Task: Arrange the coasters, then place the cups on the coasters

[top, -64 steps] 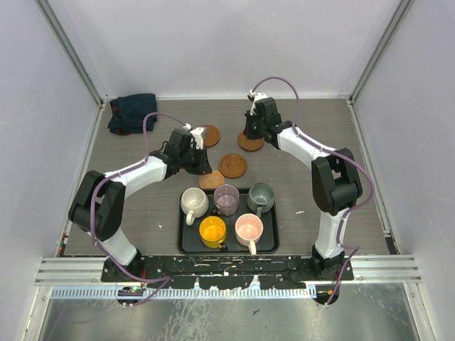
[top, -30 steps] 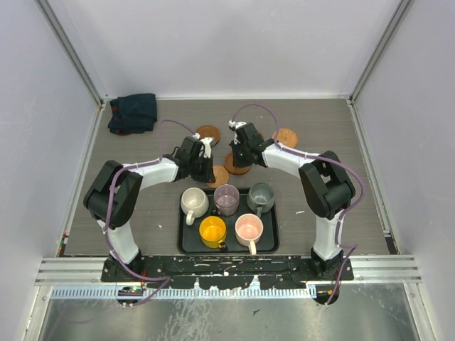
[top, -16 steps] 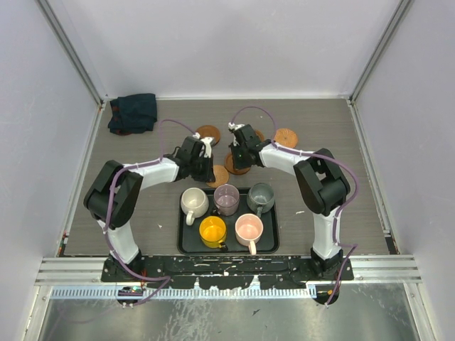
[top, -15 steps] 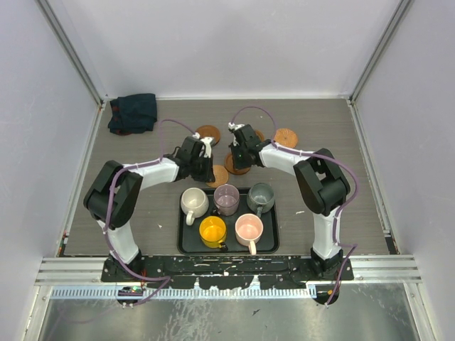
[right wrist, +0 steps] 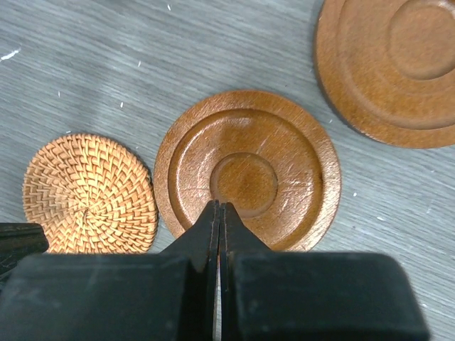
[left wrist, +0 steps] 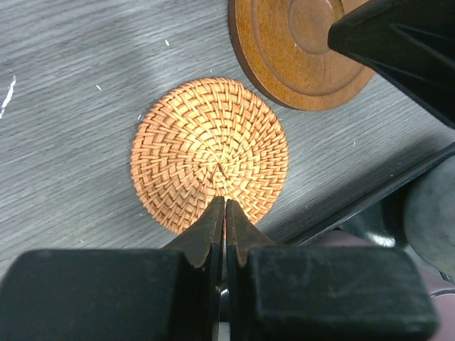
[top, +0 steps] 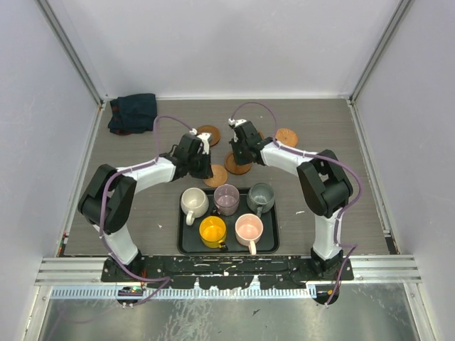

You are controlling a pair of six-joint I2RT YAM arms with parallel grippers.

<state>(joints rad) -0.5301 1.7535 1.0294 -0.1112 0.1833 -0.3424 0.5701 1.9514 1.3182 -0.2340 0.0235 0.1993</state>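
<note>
Enclosure: plain white back wall point(top: 227, 42), left wall point(top: 35, 142) and right wall point(top: 419, 142), all unmarked. Aluminium uprights point(top: 69, 50) run along both rear corners. The tabletop point(top: 320, 117) is grey wood-grain laminate, with small white scuffs visible in the wrist views. A ribbed aluminium rail point(top: 71, 268) spans the near edge, and a brushed metal sheet point(top: 213, 320) lies below it. Lighting is even and diffuse, with soft shadows
</note>
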